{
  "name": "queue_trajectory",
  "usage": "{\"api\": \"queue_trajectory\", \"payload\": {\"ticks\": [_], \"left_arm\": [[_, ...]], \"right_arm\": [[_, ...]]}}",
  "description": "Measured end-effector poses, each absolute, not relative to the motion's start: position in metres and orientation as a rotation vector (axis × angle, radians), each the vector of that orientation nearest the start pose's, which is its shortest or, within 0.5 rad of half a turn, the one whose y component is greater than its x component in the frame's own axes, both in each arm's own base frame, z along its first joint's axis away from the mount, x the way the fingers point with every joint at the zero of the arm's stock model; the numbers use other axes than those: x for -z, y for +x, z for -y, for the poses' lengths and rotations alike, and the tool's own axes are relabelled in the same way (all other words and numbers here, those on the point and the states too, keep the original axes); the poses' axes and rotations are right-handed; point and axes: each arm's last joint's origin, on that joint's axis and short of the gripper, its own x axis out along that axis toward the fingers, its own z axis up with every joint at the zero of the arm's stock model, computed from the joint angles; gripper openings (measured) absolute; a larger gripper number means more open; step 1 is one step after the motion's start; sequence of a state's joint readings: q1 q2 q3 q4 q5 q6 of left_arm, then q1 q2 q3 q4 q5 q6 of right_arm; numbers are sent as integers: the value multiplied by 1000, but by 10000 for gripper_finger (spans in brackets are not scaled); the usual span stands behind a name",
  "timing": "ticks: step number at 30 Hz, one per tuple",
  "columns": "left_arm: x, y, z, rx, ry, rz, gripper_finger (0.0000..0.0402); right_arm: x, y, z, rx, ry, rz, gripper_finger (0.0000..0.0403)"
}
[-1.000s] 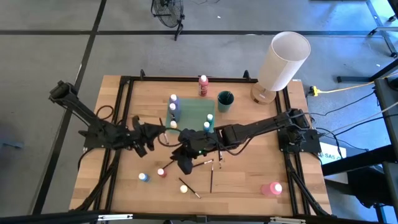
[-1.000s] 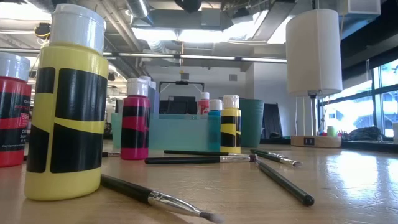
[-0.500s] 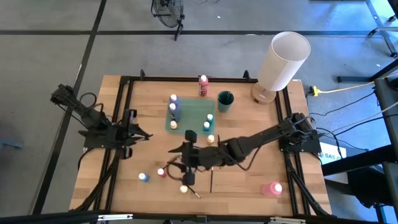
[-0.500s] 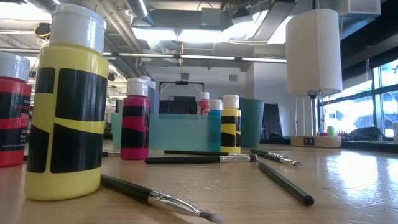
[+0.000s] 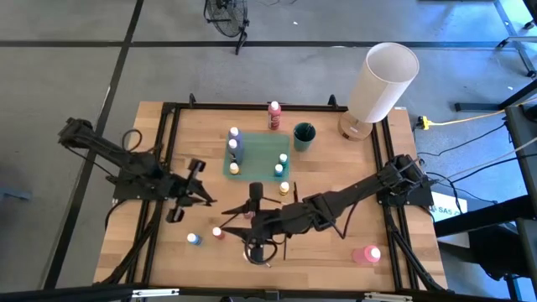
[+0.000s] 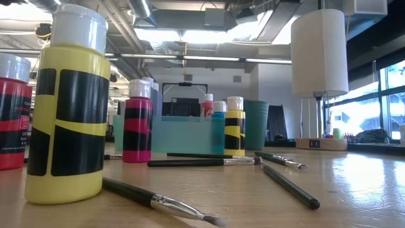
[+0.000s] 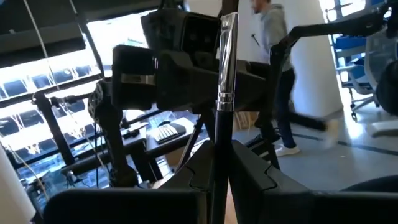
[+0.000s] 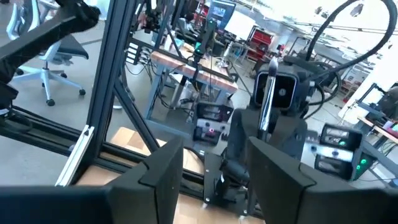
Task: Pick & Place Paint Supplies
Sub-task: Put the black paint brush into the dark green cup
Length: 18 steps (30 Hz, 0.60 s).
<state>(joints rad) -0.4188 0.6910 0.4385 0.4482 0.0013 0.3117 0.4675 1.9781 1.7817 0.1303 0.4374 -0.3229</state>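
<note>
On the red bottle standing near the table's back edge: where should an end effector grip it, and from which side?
Grip the red bottle around its round body just under the white cap, coming down from above. It stands upright and alone, with the teal tray in front of it and the teal cup off to one side, so a top approach looks clearest.

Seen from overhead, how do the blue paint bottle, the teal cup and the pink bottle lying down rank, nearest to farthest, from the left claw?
From the left claw, in the high view:
1. Blue paint bottle, near the front edge, just in front of the claw.
2. Teal cup, towards the back, middle.
3. Pink bottle, front right corner.
</note>
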Motion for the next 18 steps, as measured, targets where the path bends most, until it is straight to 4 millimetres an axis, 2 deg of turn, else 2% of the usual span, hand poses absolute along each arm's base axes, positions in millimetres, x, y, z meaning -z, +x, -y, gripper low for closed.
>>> {"api": "queue_trajectory", "payload": {"ticks": [10,18], "left_arm": [[-269,183,78,407,195,193,25],[-266,187,81,404,188,199,25]], "right_arm": [[-353,427,-198,-30,-371,-31,176],[-357,430,-193,-13,-400,6,176]]}}
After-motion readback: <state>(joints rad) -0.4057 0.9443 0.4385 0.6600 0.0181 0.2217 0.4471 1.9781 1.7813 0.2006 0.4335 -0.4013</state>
